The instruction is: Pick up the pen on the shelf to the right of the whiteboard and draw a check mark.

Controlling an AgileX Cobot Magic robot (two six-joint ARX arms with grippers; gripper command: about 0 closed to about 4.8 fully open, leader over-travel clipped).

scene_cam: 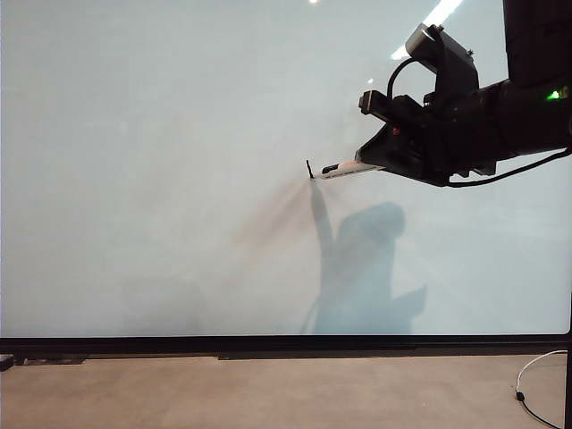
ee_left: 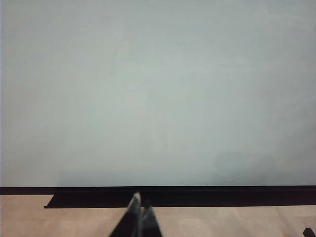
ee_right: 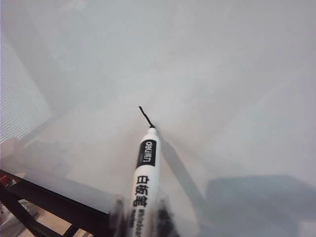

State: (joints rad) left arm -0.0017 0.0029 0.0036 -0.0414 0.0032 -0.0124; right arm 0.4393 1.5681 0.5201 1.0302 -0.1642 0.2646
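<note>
The whiteboard (scene_cam: 179, 179) fills the exterior view. My right gripper (scene_cam: 371, 161) reaches in from the right, shut on the pen (scene_cam: 344, 167), a white marker with a black band. The pen's black tip touches the board. The check mark shows as one short black stroke (scene_cam: 309, 169) rising from the tip. In the right wrist view the pen (ee_right: 144, 182) sticks out between the fingers of the right gripper (ee_right: 143, 219), with the stroke (ee_right: 144, 115) just beyond its tip. My left gripper (ee_left: 140, 205) is shut and holds nothing, low in front of the board's bottom edge; the exterior view does not show it.
A black frame and ledge (scene_cam: 268, 347) run along the board's bottom edge, above a tan floor (scene_cam: 268, 393). A thin white cable (scene_cam: 536, 375) lies at the lower right. The arm's shadow (scene_cam: 366, 268) falls on the board below the pen.
</note>
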